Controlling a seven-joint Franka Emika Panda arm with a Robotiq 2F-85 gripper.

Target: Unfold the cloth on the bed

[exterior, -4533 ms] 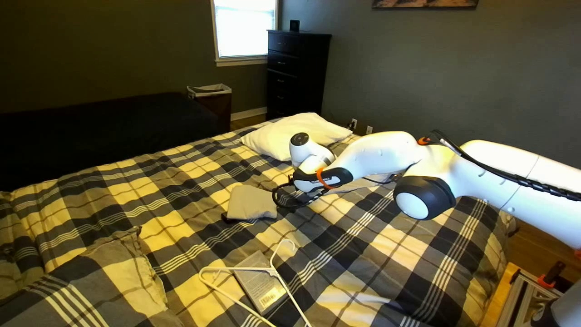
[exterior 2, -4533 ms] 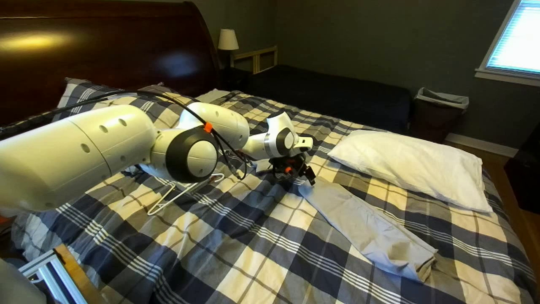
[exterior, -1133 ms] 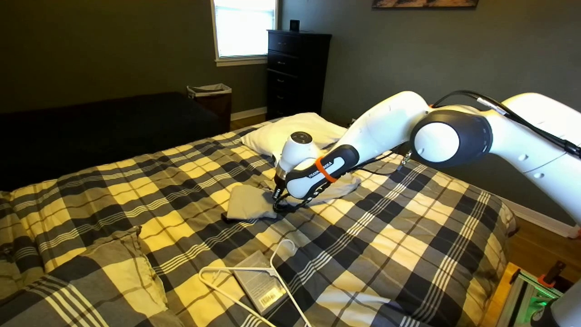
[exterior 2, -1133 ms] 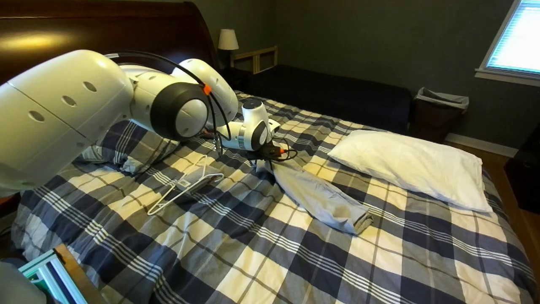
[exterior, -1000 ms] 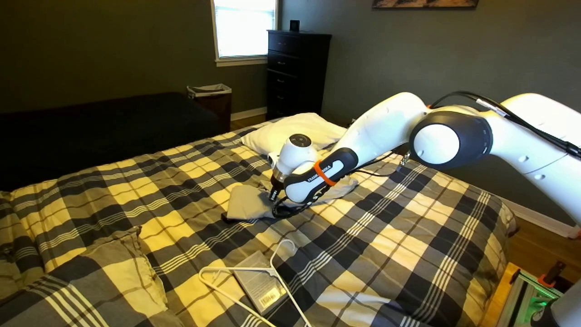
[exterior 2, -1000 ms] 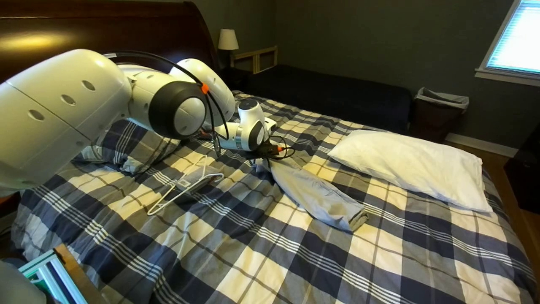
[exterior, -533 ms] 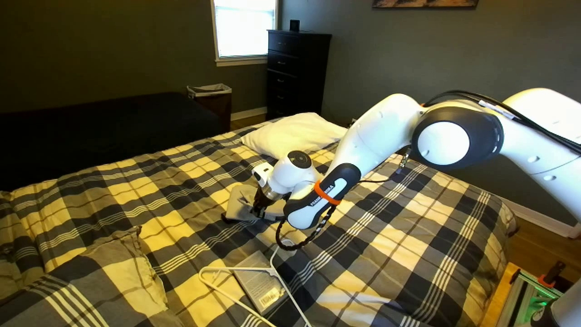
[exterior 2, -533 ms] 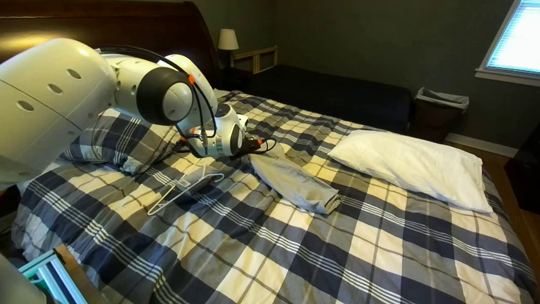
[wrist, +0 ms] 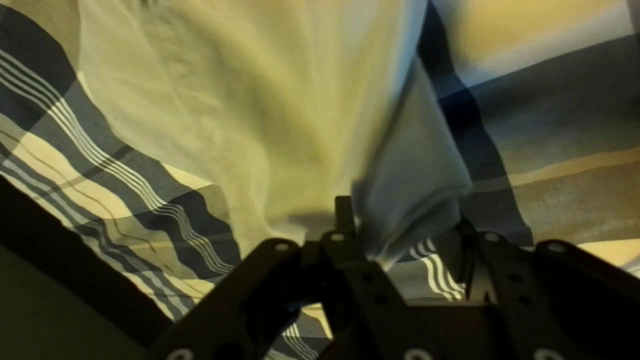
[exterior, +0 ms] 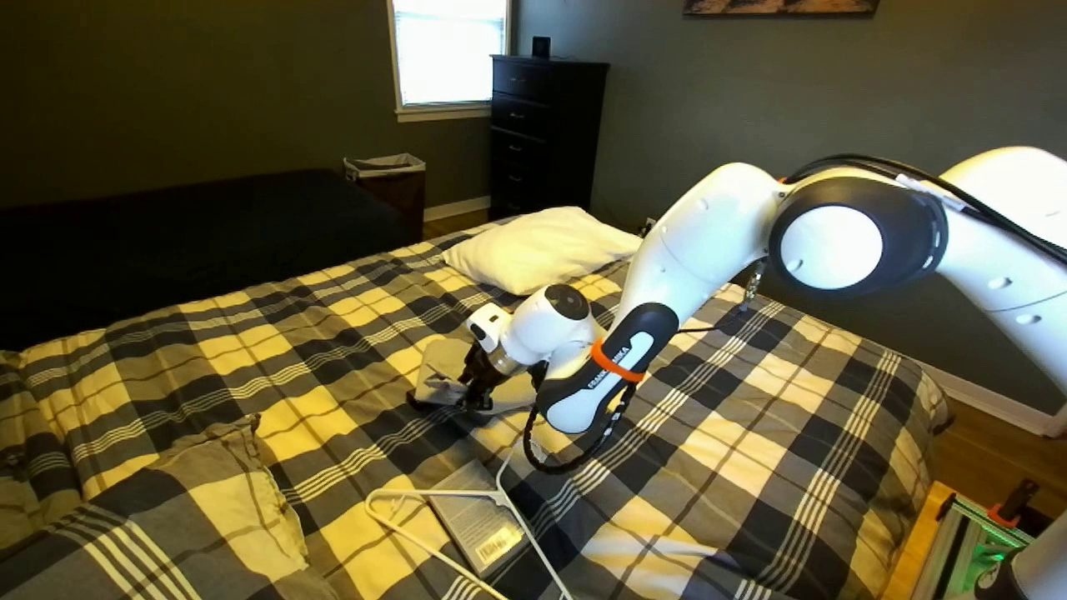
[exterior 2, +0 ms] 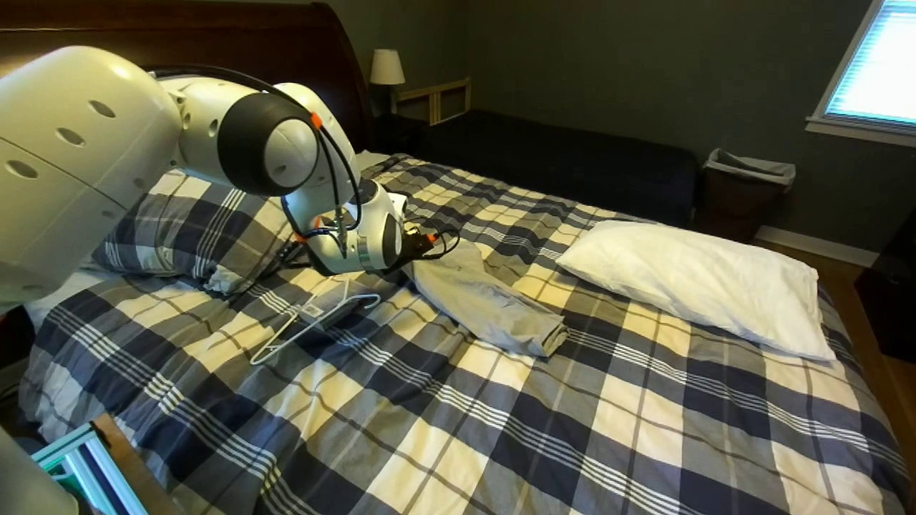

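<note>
The hand (wrist: 405, 212) holds 2 fingers (wrist: 345, 222) apart at the cloth (exterior 2: 490, 304).

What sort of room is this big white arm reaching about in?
Most likely a bedroom, probably in someone's home. The signs are a large bed with plaid bedding, a white pillow lying on it, and a tall dark chest of drawers.

The cloth (exterior 2: 494, 307) is plain grey. The bed (exterior 2: 644, 429) carries a plaid of cream, grey and dark blue. One pillow (exterior 2: 701, 286) is white, the tool (wrist: 405, 220) black.
</note>
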